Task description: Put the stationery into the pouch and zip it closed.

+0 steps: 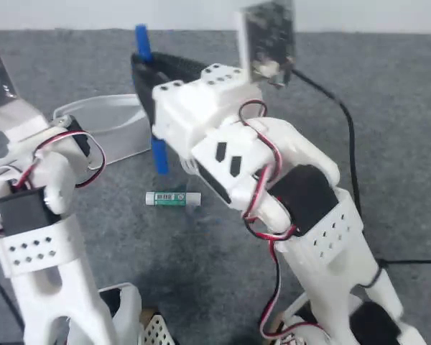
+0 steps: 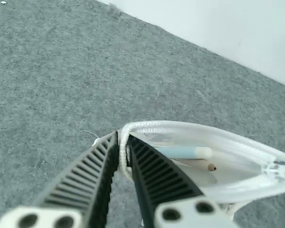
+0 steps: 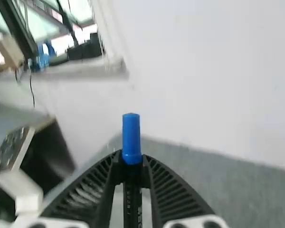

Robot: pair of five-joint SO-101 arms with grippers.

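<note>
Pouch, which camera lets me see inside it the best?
The left wrist view: the pouch lies open up close, with stationery inside. The high view catches its clear side, partly behind an arm. The right wrist view faces the blue pen instead.

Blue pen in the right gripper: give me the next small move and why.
Probably swing the right gripper toward the pouch and tip the blue pen into its mouth. The pen is clamped upright beside the pouch, and the left gripper pinches the rim, with the mouth open.
</note>
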